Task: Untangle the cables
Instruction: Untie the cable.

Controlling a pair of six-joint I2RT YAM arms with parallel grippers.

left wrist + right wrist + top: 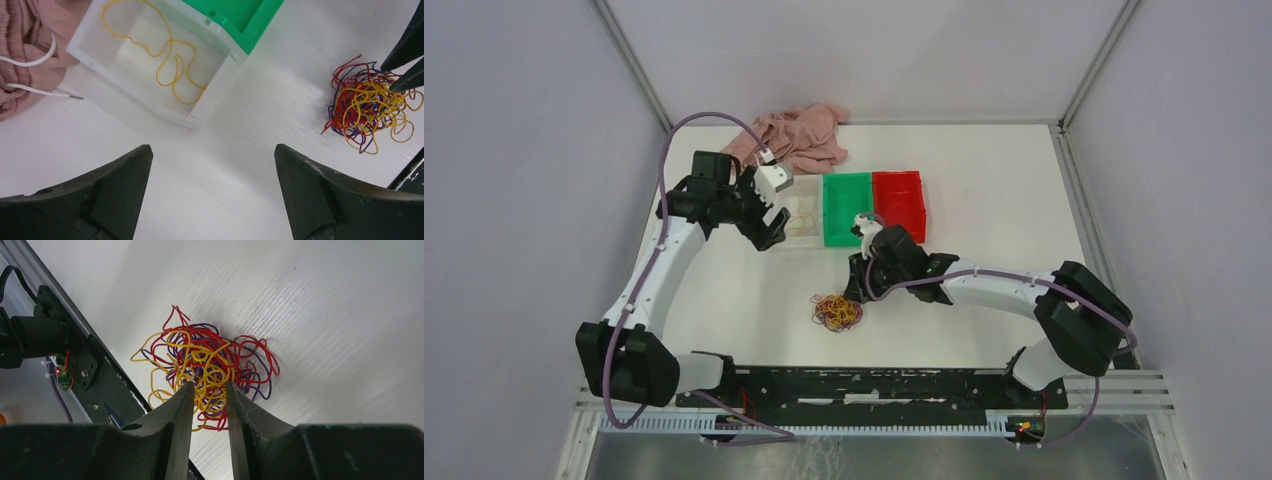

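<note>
The cables are a fist-sized tangle (836, 312) (370, 107) (210, 360) of yellow, red and purple strands lying on the white table, in front of the arm bases. My right gripper (856, 292) (209, 384) sits at the tangle's edge with its jaws a narrow gap apart. Strands show between the tips, and I cannot see a grip on any of them. One loose yellow cable (167, 60) lies curled in the clear bin (210, 107). My left gripper (769, 225) (212, 147) hangs wide open and holds nothing, above bare table just in front of that bin.
A green bin (847, 207) and a red bin (899, 205) stand side by side to the right of the clear one. A pink garment (799, 135) (25, 45) with a white drawstring (35, 62) lies at the back. The black base rail (95, 375) runs close to the tangle.
</note>
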